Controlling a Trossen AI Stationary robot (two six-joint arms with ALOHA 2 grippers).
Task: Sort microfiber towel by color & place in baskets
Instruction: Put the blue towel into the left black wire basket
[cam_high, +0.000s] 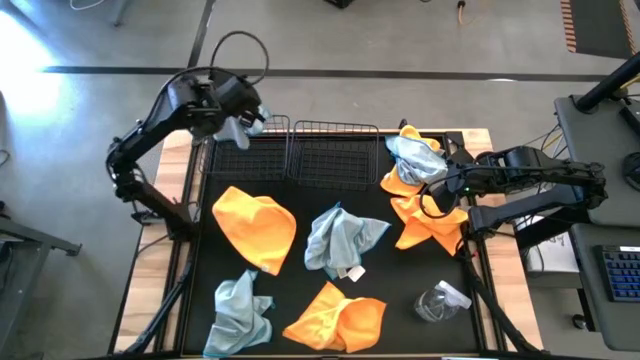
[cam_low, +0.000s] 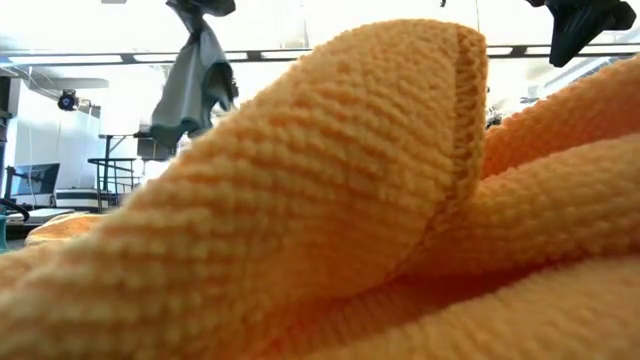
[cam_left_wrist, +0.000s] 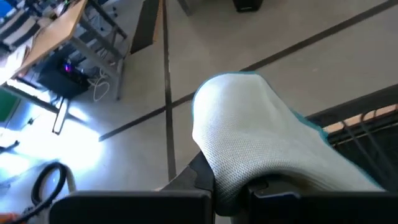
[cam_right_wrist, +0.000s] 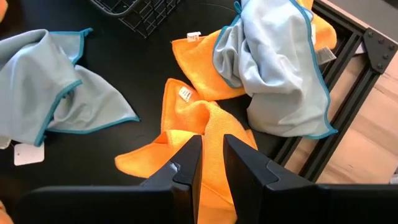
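My left gripper (cam_high: 240, 118) is raised over the far left corner of the left basket (cam_high: 245, 152) and is shut on a pale blue-grey cloth (cam_low: 195, 80). The right basket (cam_high: 335, 150) stands beside the left one. My right gripper (cam_right_wrist: 211, 146) hovers over an orange cloth (cam_right_wrist: 205, 124) at the table's right side; its fingers stand a narrow gap apart and touch nothing. Beside that cloth, a blue-grey cloth (cam_right_wrist: 273, 56) lies on another orange one. Loose on the mat are two orange cloths (cam_high: 255, 225) (cam_high: 340, 318) and two blue-grey cloths (cam_high: 340, 240) (cam_high: 240, 315). My left gripper pinches a bunched part (cam_left_wrist: 236, 180) of the blue-grey cloth between its two fingers, from above. The cloth is lifted clear and hangs slack below the fingers (cam_low: 200, 15). How many layers are caught I cannot tell.
A clear plastic spray bottle (cam_high: 440, 302) lies near the table's near right corner. The black mat is framed by metal rails (cam_right_wrist: 336, 106) and wooden table edges. In the low view, an orange cloth (cam_low: 330, 220) close to the camera blocks most of the table.
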